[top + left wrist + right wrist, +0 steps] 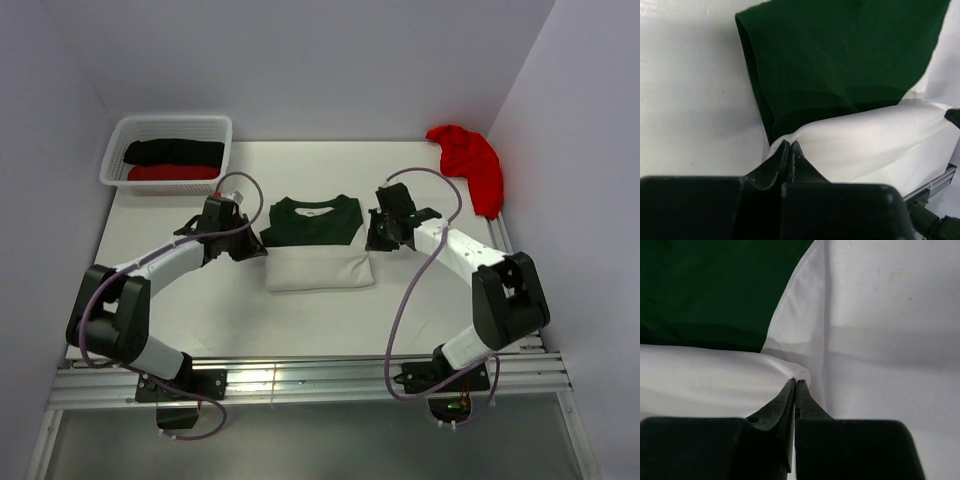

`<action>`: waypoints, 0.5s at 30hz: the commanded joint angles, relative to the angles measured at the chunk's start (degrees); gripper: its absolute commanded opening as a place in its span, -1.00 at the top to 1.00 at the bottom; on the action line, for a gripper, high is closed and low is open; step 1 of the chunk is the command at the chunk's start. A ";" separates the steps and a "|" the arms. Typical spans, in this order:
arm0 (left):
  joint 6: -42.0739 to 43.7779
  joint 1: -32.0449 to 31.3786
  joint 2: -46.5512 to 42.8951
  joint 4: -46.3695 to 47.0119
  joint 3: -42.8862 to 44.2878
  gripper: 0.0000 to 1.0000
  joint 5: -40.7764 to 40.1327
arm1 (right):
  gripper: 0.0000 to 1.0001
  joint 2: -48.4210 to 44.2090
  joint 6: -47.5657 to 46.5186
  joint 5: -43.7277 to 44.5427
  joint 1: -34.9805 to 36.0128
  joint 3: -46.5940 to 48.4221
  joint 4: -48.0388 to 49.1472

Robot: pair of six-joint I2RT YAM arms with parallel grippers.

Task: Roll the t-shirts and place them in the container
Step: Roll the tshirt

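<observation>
Top external view: at the middle of the tabletop (300, 320) the white-and-green t-shirt (318, 270) lies folded, its white fold toward the near edge. The left gripper (260, 244) and right gripper (372, 240) are clenched on that fold's two end corners, each biting only a sliver of cloth. A thin bite may slip, and uneven pulling would likely skew the roll. Beyond, a red t-shirt (470, 160) lies crumpled at the far right corner, and rolled shirts (175, 153) fill the basket (170, 119) at the far left.

Tee (840, 70) cropped by wrist-view edges, possible collar label (312, 211) too small, rolled shirts (172, 153) half-hidden by basket (111, 162)
</observation>
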 commanded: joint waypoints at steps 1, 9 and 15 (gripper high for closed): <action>2.00 0.77 3.65 3.02 2.68 0.99 -2.55 | 1.00 3.44 -2.12 1.95 -1.70 3.31 3.61; 1.91 0.68 8.50 7.07 1.63 0.99 -6.24 | 0.92 9.78 -0.89 3.52 -2.31 4.90 5.64; 3.23 0.42 2.28 6.73 0.92 0.21 -8.17 | -0.12 4.18 -0.01 7.13 -2.31 2.89 5.90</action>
